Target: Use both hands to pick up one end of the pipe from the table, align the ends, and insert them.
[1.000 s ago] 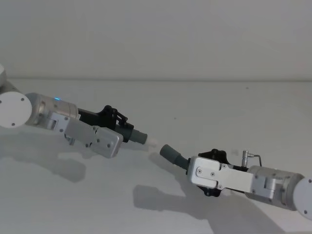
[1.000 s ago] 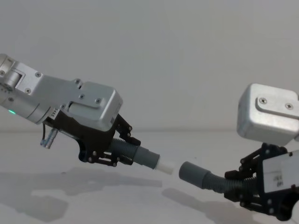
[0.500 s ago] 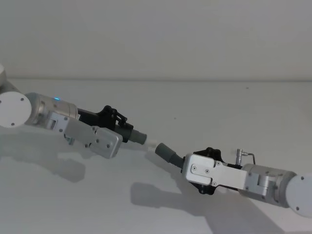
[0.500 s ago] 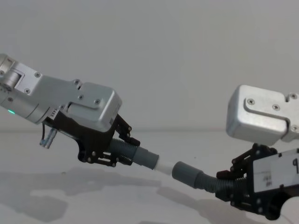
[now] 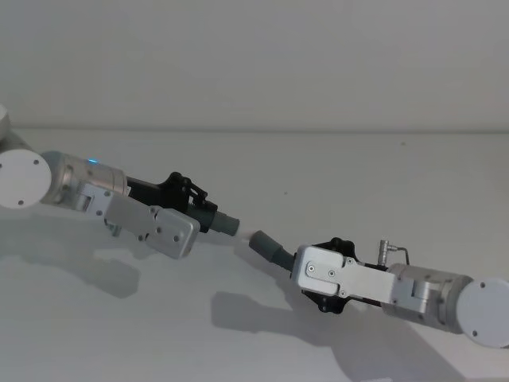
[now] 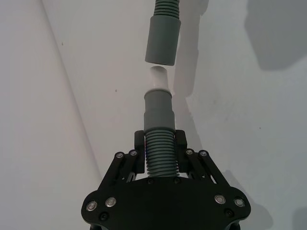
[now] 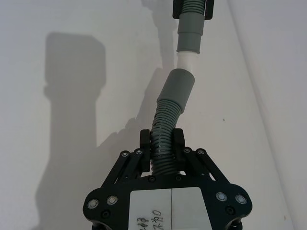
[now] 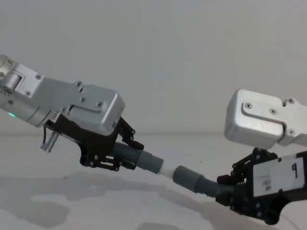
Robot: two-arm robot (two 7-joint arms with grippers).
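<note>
The left black plastic two-finger gripper point(image 6: 159, 163) is clamped on the ribbed body of the shorter dark-grey flexible hose piece point(image 6: 159, 129), held in the air over the left half of the plain white matte table point(image 5: 334, 167). Its smooth grey cuff with the narrow white tip point(image 6: 158, 78) points toward the middle of the table. The right black two-finger gripper point(image 7: 162, 153) is likewise closed around the ribs of the longer, curved dark-grey hose piece point(image 7: 168, 122), above the right half near the front edge, with its plain grey socket cuff point(image 7: 180, 84) facing the white tip.

The step in hand looks like the final alignment just before insertion. In the left wrist view a narrow gap separates tip and socket, and they look close to coaxial; in the right wrist view the socket sits tilted a little off the tip's line because the longer hose bends. To do this well, the right arm probably needs to straighten that tilt so the socket mouth squares up with the tip, then push slowly along the shared axis while the left holds firm; a flexible hose may buckle if pushed off-axis.

There are no containers here apart from the socket itself, whose inside cannot be seen
</note>
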